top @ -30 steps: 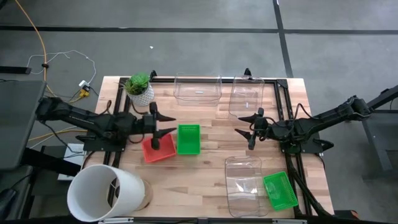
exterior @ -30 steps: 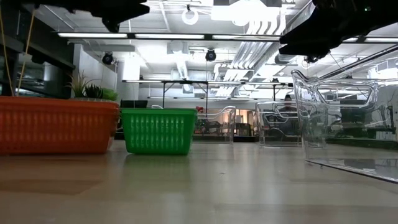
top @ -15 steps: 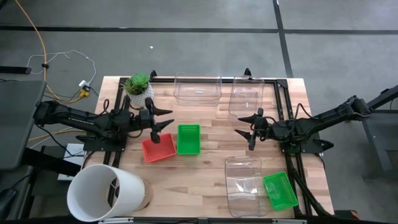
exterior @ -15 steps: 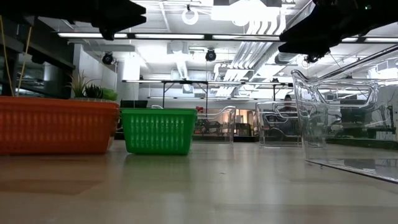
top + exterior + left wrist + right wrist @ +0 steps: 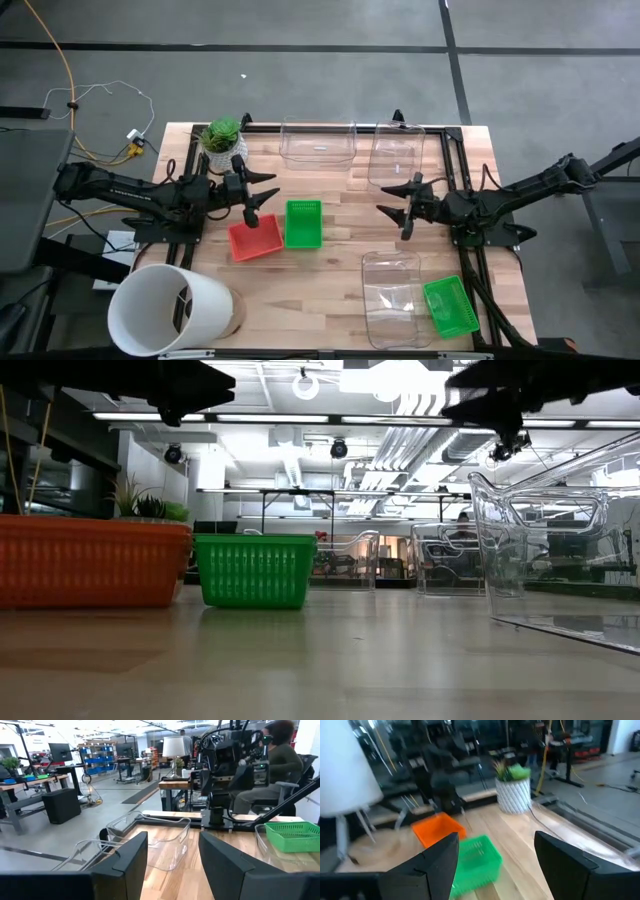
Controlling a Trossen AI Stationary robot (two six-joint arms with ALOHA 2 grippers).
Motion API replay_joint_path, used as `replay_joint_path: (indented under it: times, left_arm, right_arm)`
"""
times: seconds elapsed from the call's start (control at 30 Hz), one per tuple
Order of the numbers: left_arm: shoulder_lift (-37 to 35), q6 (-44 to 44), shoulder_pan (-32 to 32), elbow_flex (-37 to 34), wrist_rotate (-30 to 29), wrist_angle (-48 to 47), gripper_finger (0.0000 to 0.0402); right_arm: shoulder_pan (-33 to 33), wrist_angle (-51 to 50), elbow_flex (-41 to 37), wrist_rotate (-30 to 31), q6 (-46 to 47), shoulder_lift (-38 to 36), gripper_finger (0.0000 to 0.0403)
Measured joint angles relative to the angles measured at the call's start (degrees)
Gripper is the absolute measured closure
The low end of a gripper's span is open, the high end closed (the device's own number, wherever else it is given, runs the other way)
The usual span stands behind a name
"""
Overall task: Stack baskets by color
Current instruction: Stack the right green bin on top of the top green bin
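A red basket (image 5: 254,240) and a green basket (image 5: 303,223) rest side by side on their bases at the table's centre-left. They also show in the low view as red basket (image 5: 90,560) and green basket (image 5: 255,570). A second green basket (image 5: 450,306) lies at the near right, beside a clear tub (image 5: 392,298). Two more clear tubs (image 5: 318,143) (image 5: 396,155) stand at the far edge. My left gripper (image 5: 265,190) hovers open just beyond the red basket's far side. My right gripper (image 5: 390,200) hovers open right of centre, with nothing between its fingers.
A lamp with a big white shade stands at the near left corner. A potted plant (image 5: 224,140) stands at the far left. Bare wood lies between the two grippers. A seated person (image 5: 280,765) shows beyond the table in the left wrist view.
My left gripper has drawn back from above the red basket toward the table's far edge and then stopped. My right gripper has tipped its fingers upward a little. The baskets have kept still.
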Motion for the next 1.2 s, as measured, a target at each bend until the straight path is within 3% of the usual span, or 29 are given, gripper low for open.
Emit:
replay_joint_path:
  times: [0.23,0.33,0.47,0.63,0.77,1.0,1.2]
  left_arm:
    - [0.0,0.0,0.0,0.0,0.0,0.0,0.0238]
    - [0.0,0.0,0.0,0.0,0.8,-0.2,0.0238]
    - [0.0,0.0,0.0,0.0,1.0,-0.2,0.0238]
    - [0.0,0.0,0.0,0.0,1.0,-0.2,0.0238]
    - [0.0,0.0,0.0,0.0,1.0,-0.2,0.0238]
    - [0.0,0.0,0.0,0.0,1.0,-0.2,0.0238]
    - [0.0,0.0,0.0,0.0,1.0,-0.2,0.0238]
  right_arm:
    - [0.2,2.8,1.1,-8.1,2.3,0.0,0.0155]
    - [1.5,-6.3,5.5,-10.3,5.0,0.0,0.0155]
    - [5.4,-27.6,14.9,-11.2,9.6,0.9,0.0155]
    - [11.3,-54.4,25.6,-12.9,24.8,4.3,0.0155]
    - [16.8,-66.0,29.1,-17.3,37.4,7.5,0.0155]
    - [25.6,-76.3,30.0,-28.6,58.2,12.0,0.0155]
    - [32.9,-79.9,30.0,-33.0,70.4,15.7,0.0155]
